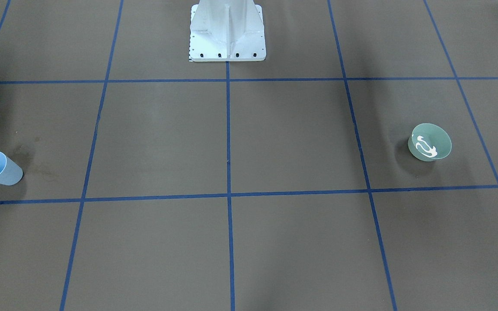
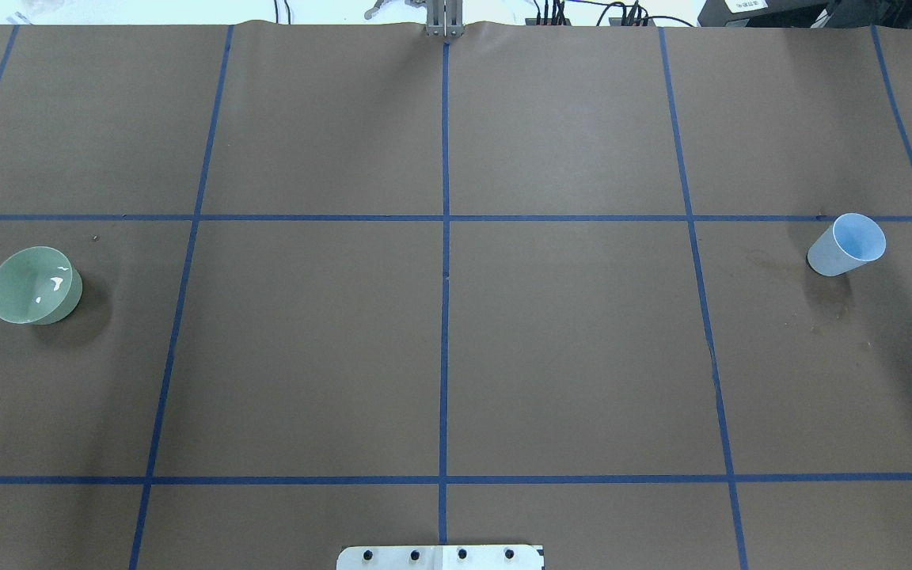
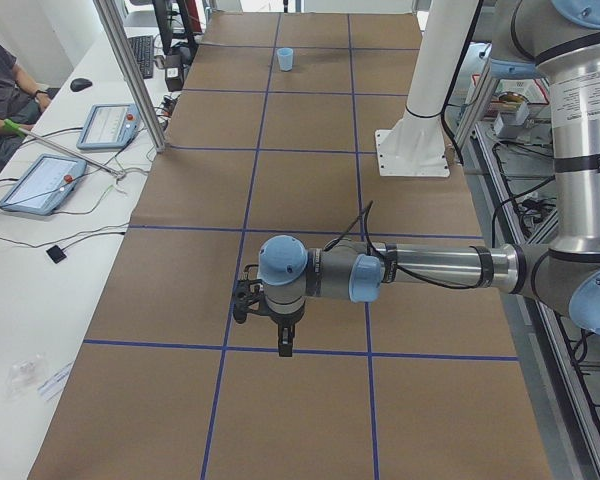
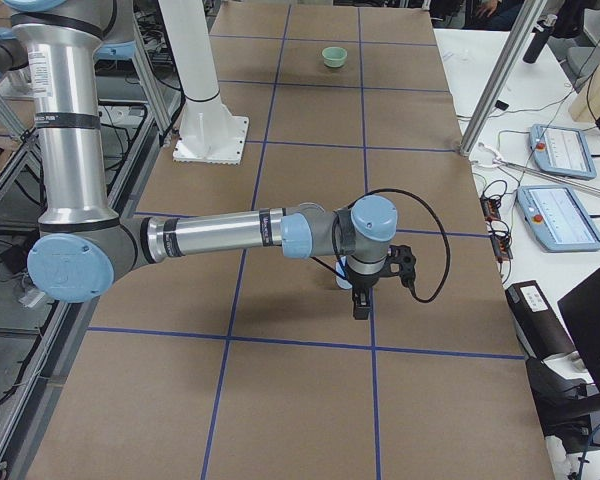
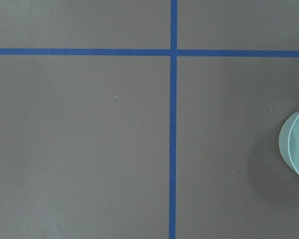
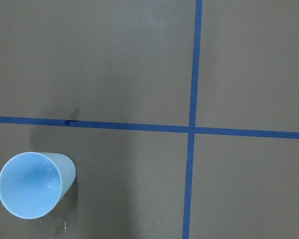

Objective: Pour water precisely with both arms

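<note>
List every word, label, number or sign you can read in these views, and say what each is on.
Nothing can be read; there is no text to quote.
Print on the upper tube of the left arm: too small.
Print on the upper tube of the right arm: blurred.
White label on a black box beyond the table: too small.
Pendant screens: blurred.
White marks in the green bowl: glints, not writing.

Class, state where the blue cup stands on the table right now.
In the overhead view the blue cup stands far right, on the robot's right side, just below the upper horizontal tape line, opposite the green bowl.
</note>
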Robot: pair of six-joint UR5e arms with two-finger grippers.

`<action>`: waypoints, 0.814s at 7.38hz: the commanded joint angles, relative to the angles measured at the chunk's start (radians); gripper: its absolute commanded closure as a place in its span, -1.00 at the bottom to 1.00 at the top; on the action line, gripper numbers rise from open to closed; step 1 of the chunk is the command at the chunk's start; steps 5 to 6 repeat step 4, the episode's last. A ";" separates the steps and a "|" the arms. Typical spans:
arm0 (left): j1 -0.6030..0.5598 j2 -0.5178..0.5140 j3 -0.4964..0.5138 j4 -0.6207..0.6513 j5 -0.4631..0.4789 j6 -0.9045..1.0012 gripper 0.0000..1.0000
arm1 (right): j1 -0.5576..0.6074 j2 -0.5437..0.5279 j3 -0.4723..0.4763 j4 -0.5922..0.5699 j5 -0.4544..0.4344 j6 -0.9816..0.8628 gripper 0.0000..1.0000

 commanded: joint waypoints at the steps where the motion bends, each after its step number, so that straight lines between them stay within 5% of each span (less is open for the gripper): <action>1: -0.001 0.004 -0.013 -0.002 -0.031 0.002 -1.00 | -0.012 -0.008 0.002 -0.001 -0.018 0.000 -1.00; 6: -0.001 0.001 -0.008 -0.011 -0.032 0.007 -1.00 | -0.014 0.019 -0.039 -0.001 -0.018 0.000 -1.00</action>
